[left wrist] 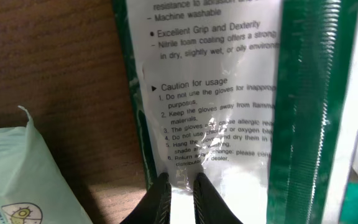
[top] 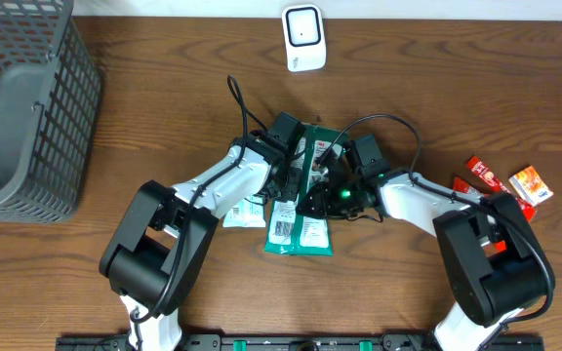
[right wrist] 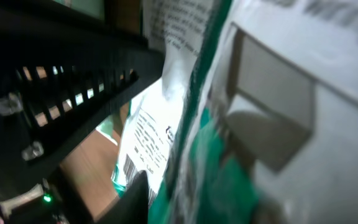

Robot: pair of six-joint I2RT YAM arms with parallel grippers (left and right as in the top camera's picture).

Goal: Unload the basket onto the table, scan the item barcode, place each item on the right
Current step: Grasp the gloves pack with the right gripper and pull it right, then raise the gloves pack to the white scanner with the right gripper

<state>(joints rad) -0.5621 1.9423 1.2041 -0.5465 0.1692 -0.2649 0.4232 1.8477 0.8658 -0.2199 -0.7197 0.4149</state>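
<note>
Fingers [left wrist: 160, 200] of the left gripper [left wrist: 178, 186] pinch the glove packet [left wrist: 216, 93], "Caution for usage" readable; right gripper [top: 325, 195]: can't tell if clenched.

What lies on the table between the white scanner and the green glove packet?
Nothing: in the overhead view, the wooden table between the scanner and the glove packet is bare.

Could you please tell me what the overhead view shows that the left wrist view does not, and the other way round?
Only overhead: the grey basket, the white scanner and the red snack packets. Only left wrist: the caution text on the green glove package, and the left gripper's fingertips at its white label. Both: that package and the wooden table.
</note>
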